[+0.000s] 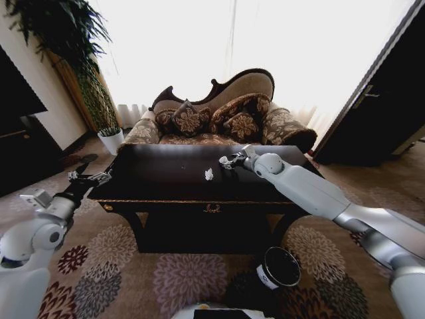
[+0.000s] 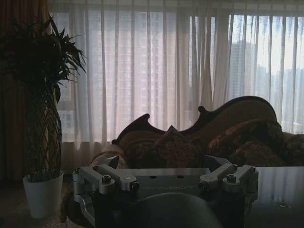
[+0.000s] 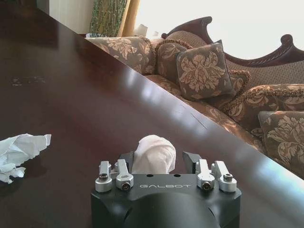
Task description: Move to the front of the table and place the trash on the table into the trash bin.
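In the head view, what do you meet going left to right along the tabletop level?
Left tool beside the dark glossy wooden table's left edge → crumpled white paper ball → right tool over the tabletop.

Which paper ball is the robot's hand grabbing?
The smooth, rounded paper ball sits between the right hand's fingers. The other, a flat crumpled paper, lies apart on the table.

- You have bare worktop point(image 1: 159, 174) all around the crumpled paper point(image 1: 208, 174).
- The sofa point(image 1: 219, 116) blocks the far edge.
- The trash bin point(image 1: 279, 267) stands unobstructed on the floor.
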Available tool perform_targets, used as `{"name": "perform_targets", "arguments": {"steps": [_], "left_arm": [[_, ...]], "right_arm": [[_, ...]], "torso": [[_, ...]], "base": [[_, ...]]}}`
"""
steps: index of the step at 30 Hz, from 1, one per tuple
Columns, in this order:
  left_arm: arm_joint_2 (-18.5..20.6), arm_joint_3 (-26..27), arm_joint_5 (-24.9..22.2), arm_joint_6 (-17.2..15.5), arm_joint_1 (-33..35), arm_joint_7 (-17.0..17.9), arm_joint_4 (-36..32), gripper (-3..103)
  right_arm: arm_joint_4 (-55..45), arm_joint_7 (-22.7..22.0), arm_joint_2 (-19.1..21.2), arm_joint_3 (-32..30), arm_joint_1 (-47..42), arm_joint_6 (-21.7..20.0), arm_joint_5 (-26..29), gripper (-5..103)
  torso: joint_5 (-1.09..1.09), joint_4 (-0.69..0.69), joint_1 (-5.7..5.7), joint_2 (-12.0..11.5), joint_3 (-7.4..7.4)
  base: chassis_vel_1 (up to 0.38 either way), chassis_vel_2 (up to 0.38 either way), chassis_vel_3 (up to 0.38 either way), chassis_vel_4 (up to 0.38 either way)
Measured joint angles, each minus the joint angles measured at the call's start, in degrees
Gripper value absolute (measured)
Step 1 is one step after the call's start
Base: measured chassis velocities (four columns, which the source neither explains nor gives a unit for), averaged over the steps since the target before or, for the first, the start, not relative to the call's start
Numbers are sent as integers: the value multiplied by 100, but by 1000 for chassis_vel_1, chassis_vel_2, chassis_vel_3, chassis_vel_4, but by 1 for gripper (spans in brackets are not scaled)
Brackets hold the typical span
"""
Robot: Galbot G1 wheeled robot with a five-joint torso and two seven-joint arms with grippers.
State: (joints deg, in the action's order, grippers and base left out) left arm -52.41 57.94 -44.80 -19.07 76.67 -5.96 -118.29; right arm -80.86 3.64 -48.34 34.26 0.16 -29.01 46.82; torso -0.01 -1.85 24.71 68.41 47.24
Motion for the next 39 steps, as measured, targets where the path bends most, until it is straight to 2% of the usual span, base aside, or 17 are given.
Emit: {"name": "perform_targets", "arguments": {"steps": [1, 4, 5, 7, 10, 13, 14, 17, 26, 29, 31, 33, 35, 37, 39], "left_arm": [[0, 0, 0, 0, 0, 0, 0, 100], [1, 12, 0, 0, 4, 1, -1, 100], [1, 12, 0, 0, 4, 1, -1, 100], [2, 17, 0, 0, 12, 1, -12, 100], [2, 18, 0, 0, 17, 1, -22, 100], [2, 26, 0, 0, 33, 3, -32, 100], [2, 26, 0, 0, 33, 3, -32, 100], [4, 38, 0, 0, 47, 3, -39, 100], [16, 46, -2, 0, 52, 8, -41, 100], [20, 38, -6, 0, 35, 12, -38, 100], [21, 34, -6, 0, 29, 12, -34, 100], [15, -7, -9, 0, -4, 11, -17, 100], [-3, -66, -9, 0, -56, 12, 7, 100], [-7, -88, -8, 0, -72, 12, 16, 100], [-23, -182, 2, 1, -149, 12, 58, 100]], "right_arm": [[0, 0, 0, 0, 0, 0, 0, 60], [-37, 15, 36, 0, -11, 8, 0, 44], [-37, 15, 36, 0, -11, 8, 0, 44], [-78, 32, 75, -1, -28, 11, 0, 33], [-98, 36, 100, -9, -45, 16, 1, 27], [-165, 39, 158, -48, -90, 32, 6, 12], [-165, 39, 158, -48, -90, 32, 6, 12], [-293, 42, 232, -114, -150, 72, 34, 3], [-873, 5, 545, -342, -177, 194, 302, 0], [-1183, 80, 1016, -411, -150, 331, 372, 0], [-1223, 97, 1108, -427, -155, 357, 376, 0], [-1384, 132, 1497, -537, -242, 473, 410, 0], [-1613, 67, 1852, -813, -505, 522, 485, 0], [-1679, 33, 1930, -905, -598, 526, 508, 0], [-1956, -118, 2244, -1412, -1071, 529, 586, 0]], "torso": [[0, 0, 0, 0, 0], [0, 0, 0, 0, 0], [0, 0, 0, 0, 0], [0, 0, 0, 0, 0], [0, 0, 0, 0, 0], [0, 0, 0, 0, 0], [0, 0, 0, 0, 0], [0, 0, 0, 0, 0], [0, 1, 0, 0, 0], [0, 1, 0, 0, 0], [0, 1, 0, 0, 0], [1, 0, 0, 0, 0], [2, 0, 0, 0, 0], [2, 0, 0, 0, 0], [1, 0, 0, 0, 0]], "base": [[0, 0, 0, 0], [0, 0, 0, 0], [0, 0, 0, 0], [0, 0, 0, 0], [0, 0, 0, 0], [0, 0, 0, 0], [0, 0, 0, 0], [0, 0, 0, 0], [0, 0, 0, 0], [0, 0, 0, 0], [0, 0, 0, 0], [0, 0, 0, 0], [0, 0, 0, 0], [0, 0, 0, 0], [0, 0, 0, 0]]}}
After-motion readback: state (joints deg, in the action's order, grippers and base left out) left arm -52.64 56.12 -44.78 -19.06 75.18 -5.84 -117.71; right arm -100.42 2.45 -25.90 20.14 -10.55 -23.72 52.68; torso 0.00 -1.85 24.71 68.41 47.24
